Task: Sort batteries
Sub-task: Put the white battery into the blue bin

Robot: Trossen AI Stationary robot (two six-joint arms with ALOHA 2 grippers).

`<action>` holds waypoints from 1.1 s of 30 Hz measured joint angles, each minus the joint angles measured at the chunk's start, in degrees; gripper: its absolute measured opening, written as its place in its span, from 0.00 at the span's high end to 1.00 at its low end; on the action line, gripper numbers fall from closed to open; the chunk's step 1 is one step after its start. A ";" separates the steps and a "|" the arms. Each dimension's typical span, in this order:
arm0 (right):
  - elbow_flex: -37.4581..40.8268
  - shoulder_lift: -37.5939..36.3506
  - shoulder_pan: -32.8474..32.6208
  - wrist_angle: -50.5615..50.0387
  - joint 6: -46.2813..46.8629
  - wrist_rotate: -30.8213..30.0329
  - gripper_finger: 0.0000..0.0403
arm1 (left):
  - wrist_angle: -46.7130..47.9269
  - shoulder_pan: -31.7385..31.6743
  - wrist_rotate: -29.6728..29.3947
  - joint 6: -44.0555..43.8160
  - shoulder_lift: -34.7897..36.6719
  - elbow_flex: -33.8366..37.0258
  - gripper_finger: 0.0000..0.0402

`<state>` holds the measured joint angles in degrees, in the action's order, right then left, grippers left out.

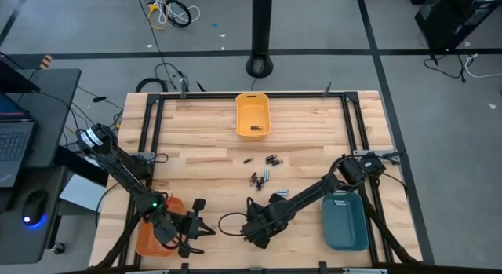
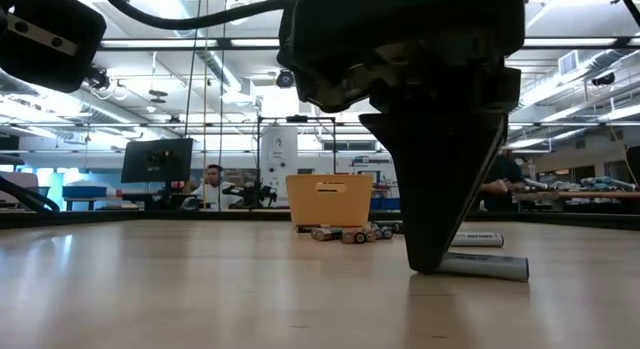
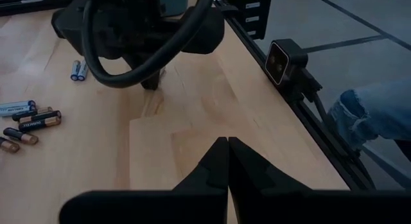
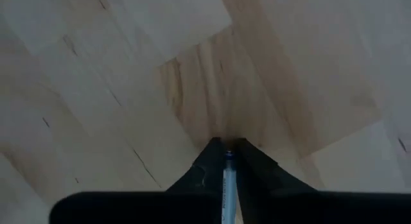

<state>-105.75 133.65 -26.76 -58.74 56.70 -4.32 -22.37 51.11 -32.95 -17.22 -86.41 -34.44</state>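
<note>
My right gripper points straight down near the table's front, shut on a pale silvery battery that lies on the wood. Several more batteries, dark and pale, lie loose in a cluster at the table's middle, and another pale one lies just behind the gripped one. My left gripper hovers shut at the near left, over bare wood, beside the orange bin; it touches nothing. My right gripper pinches the pale battery between its two fingers, close to one end. The fingers come from above, pointing down, and lie across the battery. It lies flat on the table, most of its length sticking out to one side of the fingers.
A yellow bin with one dark battery inside stands at the far middle. A teal bin sits near right. The black frame rails border the table. A person's leg shows beyond the near edge.
</note>
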 joint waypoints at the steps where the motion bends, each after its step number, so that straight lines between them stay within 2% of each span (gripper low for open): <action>1: 0.00 0.02 0.00 0.00 -0.14 0.00 0.93 | 0.00 0.00 0.00 -0.01 0.00 0.00 0.97; 9: -2.59 0.10 0.02 -1.06 -2.19 -1.01 0.93 | -0.02 0.01 -0.02 -0.01 0.00 0.00 0.97; 16: -6.25 0.27 -0.15 -2.71 -4.35 -2.73 0.99 | 0.00 0.00 -0.03 -0.02 -0.01 0.00 0.97; 19: -7.12 0.15 -0.15 -4.92 -4.37 -2.96 0.95 | 0.00 0.00 -0.04 -0.02 -0.02 0.00 0.97; 27: -7.26 0.11 -0.82 -5.79 2.60 3.13 0.80 | 0.00 0.00 -0.04 -0.06 -0.02 0.00 0.97; 33: -7.12 0.00 -1.83 -11.10 4.05 -0.55 0.69 | 0.00 0.00 -0.04 -0.06 -0.02 0.00 0.97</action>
<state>-112.87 133.64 -28.60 -69.84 60.76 -4.87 -22.37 51.11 -32.99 -17.28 -86.43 -34.44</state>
